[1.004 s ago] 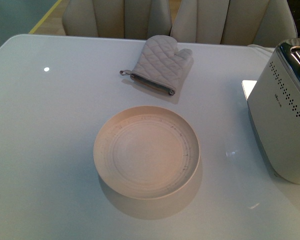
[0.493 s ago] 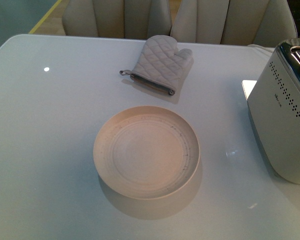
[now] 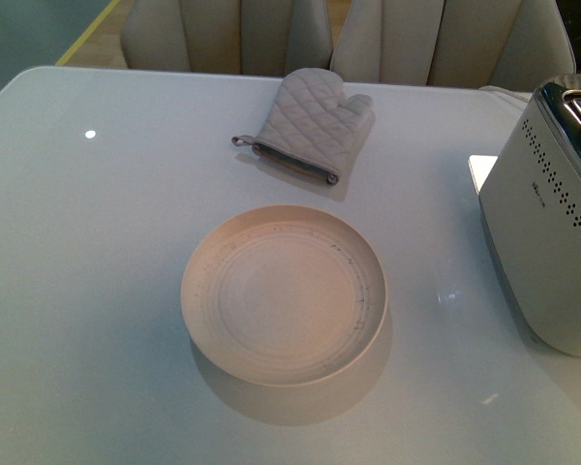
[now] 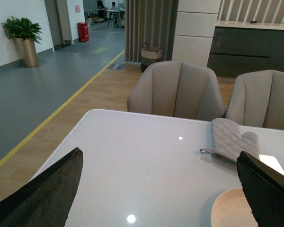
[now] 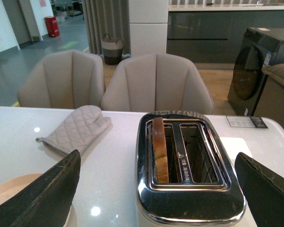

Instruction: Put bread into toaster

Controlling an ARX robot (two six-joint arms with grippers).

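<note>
The white toaster (image 3: 552, 223) with a chrome top stands at the table's right edge. In the right wrist view the toaster (image 5: 189, 208) shows two slots, and a slice of bread (image 5: 159, 150) stands on edge in one slot, its brown crust up. My right gripper (image 5: 156, 189) is open and empty above the toaster's near end. My left gripper (image 4: 161, 189) is open and empty above the table, left of the plate. Neither gripper shows in the front view.
A round cream plate (image 3: 198, 320) sits mid-table with nothing on it, also partly in the left wrist view (image 4: 222, 210). A grey quilted oven mitt (image 3: 310, 121) lies behind it. Beige chairs (image 3: 223, 34) stand along the table's far edge.
</note>
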